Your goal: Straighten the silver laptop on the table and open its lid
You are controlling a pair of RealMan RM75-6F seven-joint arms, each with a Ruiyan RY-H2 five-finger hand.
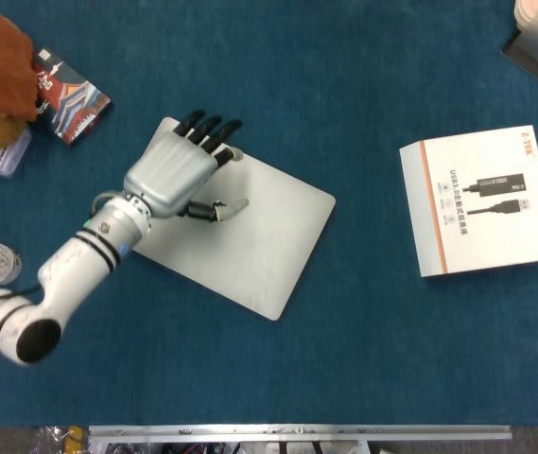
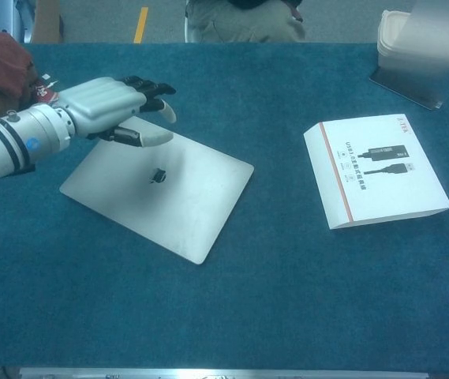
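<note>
the silver laptop (image 1: 221, 219) lies shut and flat on the blue worktop (image 1: 363, 359), a little to 9 o'clock of the centre. it sits skewed, with its long edges running from 10 o'clock down toward 4 o'clock, so it is not yet squared to the worktop's edge and the lid is not yet up.

your left hand (image 1: 176, 170) is above the laptop's 11 o'clock corner, fingers apart and stretched toward 1 o'clock, holding nothing. in the chest view the left hand (image 2: 112, 104) looks raised clear of the lid, with the thumb pointing across toward 3 o'clock. whether any fingertip touches the far edge cannot be told. that spot makes sense as a lever point: a push at a corner should turn the laptop, where a push at the middle would only slide it.

your right hand shows in neither view.

the white box (image 1: 481, 200) lies well apart at 3 o'clock, so the laptop has room to swing that way. the printed packet (image 1: 72, 99) at 10 o'clock lies nearer the hand, so watch your forearm there.
</note>
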